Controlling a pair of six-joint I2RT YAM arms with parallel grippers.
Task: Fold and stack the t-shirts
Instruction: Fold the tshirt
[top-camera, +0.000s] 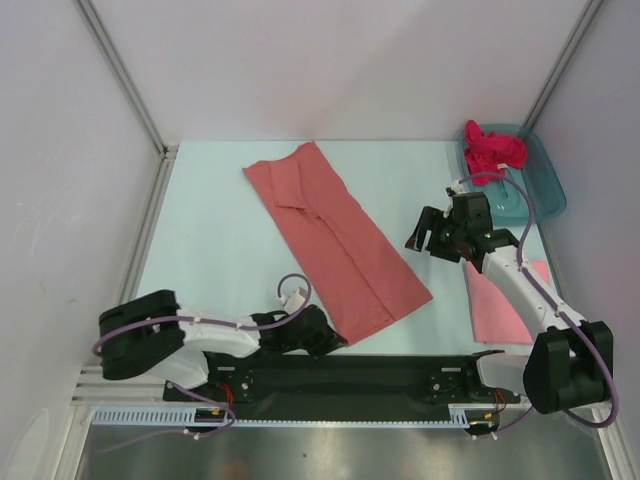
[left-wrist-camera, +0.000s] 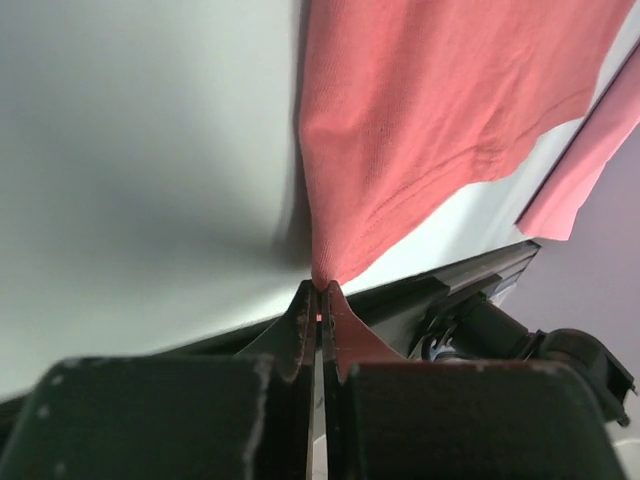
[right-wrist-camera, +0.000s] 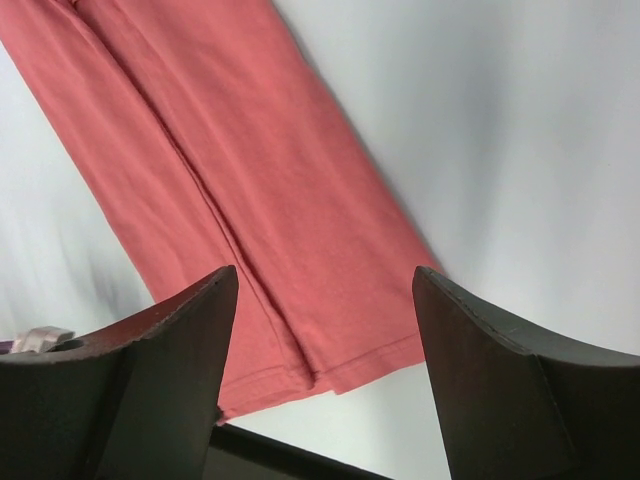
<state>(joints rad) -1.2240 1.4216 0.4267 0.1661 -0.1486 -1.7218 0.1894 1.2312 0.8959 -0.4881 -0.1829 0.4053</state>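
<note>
The salmon-coral t-shirt (top-camera: 335, 240) lies folded into a long strip, running diagonally across the middle of the table. My left gripper (top-camera: 330, 342) is shut on its near bottom corner (left-wrist-camera: 325, 270) and pinches the cloth at the table's front edge. My right gripper (top-camera: 428, 232) is open and empty, hovering just right of the strip; its wrist view shows the shirt's hem (right-wrist-camera: 330, 365) below the spread fingers. The lighter pink t-shirt (top-camera: 500, 305) lies folded at the right, partly under the right arm. The magenta t-shirt (top-camera: 490, 152) is bunched in the teal tub.
The teal plastic tub (top-camera: 540, 180) stands at the back right corner. The black base rail (top-camera: 350, 378) runs along the near edge. White walls with metal frame posts (top-camera: 120, 75) close in the table on the left, back and right.
</note>
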